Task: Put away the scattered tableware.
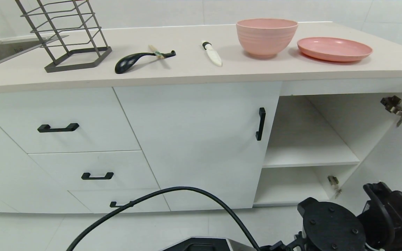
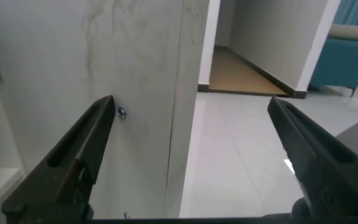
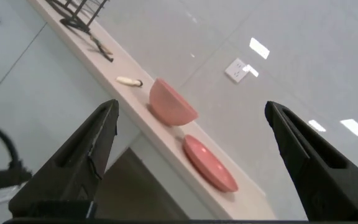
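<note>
The right gripper [image 3: 191,106] and left gripper [image 2: 191,99] are spread wide, nothing gripped. Well apart from them a ribbed pink bowl [image 1: 266,36] is seen on the counter [image 1: 187,71], a pink plate [image 1: 334,48] beside it at three o'clock

Cupboard [image 1: 326,115] open at right, shelf [image 1: 309,158] reachable, rack [image 1: 70,35] crowding left counter [image 1: 187,71]

Pink bowl [image 1: 266,36] and plate [image 1: 334,48], black spoon [image 1: 127,62], white knife [image 1: 213,55], beige counter [image 1: 187,71], white cabinets [image 1: 194,139].

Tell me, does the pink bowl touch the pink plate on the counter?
Apart. The right wrist view shows a clear gap between the pink bowl and the pink plate beside it.
</note>
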Robot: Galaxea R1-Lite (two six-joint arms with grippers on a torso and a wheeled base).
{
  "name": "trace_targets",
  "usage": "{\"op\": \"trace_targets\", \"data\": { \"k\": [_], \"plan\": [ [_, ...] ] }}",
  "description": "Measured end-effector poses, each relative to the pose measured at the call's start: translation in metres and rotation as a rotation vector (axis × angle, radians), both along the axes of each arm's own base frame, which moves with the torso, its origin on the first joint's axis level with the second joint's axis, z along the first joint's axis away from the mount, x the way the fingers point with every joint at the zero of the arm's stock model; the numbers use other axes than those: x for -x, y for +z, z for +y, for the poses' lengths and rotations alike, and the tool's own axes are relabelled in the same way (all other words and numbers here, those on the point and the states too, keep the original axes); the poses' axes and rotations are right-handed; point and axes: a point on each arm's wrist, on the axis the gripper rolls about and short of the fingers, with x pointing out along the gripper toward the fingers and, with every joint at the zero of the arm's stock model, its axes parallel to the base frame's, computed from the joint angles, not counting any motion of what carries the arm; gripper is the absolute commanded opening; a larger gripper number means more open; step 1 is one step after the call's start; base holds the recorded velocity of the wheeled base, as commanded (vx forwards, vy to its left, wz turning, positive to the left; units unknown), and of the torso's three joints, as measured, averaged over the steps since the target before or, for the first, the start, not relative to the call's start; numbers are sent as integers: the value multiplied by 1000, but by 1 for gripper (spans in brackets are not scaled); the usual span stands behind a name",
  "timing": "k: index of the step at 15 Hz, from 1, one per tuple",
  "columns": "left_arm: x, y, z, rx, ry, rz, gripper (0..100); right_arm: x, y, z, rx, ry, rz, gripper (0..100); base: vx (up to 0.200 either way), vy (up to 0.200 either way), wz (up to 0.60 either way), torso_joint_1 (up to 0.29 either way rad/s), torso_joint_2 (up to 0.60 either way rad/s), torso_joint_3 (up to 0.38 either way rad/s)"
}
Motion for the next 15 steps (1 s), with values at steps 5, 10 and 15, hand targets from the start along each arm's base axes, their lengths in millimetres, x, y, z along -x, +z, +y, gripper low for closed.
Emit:
{"op": "trace_targets", "data": {
  "k": [5, 10, 15],
  "plan": [
    [26, -5, -33, 107, -88, -12, 100, 14, 10, 3, 22, -28, -74, 100, 0, 0, 0, 0, 0, 0],
    [27, -19, -38, 179, -144, -2, 100, 44, 25, 11, 90, -90, -204, 100, 0, 0, 0, 0, 0, 0],
    [-16, -24, -13, 126, 25, 49, 100, 54, 25, 16, 119, -96, -235, 100, 0, 0, 0, 0, 0, 0]
  ]
}}
